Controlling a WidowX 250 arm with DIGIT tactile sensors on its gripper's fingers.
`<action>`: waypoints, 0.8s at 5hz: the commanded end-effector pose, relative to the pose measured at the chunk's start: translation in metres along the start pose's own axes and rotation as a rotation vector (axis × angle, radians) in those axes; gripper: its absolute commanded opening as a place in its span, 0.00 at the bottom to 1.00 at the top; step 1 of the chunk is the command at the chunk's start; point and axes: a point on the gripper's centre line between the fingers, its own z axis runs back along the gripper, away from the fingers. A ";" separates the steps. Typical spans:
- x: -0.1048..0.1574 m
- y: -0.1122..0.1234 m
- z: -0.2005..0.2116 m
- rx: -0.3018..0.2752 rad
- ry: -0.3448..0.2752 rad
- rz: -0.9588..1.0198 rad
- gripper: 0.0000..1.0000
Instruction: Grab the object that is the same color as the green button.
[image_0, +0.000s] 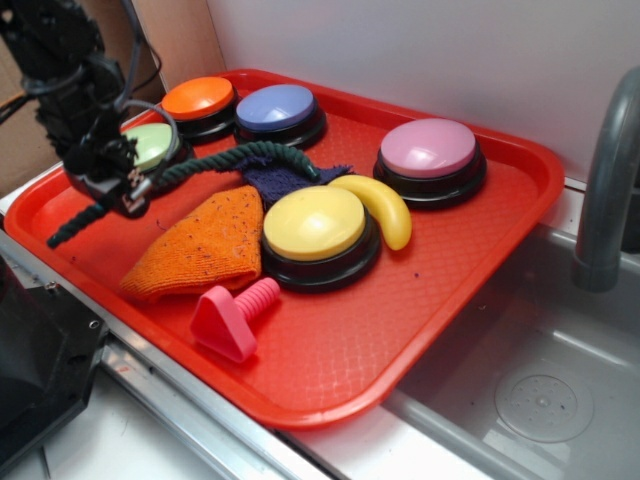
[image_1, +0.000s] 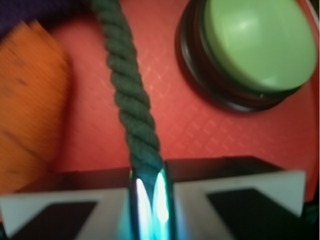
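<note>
One thin pinch is all the claw (image_1: 149, 200) has, clamped on the green rope (image_1: 127, 95) beside the green button (image_1: 252, 42); rope could slide free, or snag the purple cloth (image_0: 285, 180).

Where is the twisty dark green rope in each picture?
Exterior view: the dark green twisted rope curves across the upper left of the red plastic tray, from the purple cloth down to the gripper.
Wrist view: the rope runs from top centre down into the shut gripper.
Shared landmark: the pale green dome button, right beside the rope.
</note>
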 end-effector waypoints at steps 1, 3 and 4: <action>0.042 -0.033 0.085 0.011 -0.066 0.014 0.00; 0.053 -0.039 0.132 -0.002 -0.162 0.025 0.00; 0.051 -0.031 0.122 -0.013 -0.122 0.042 0.00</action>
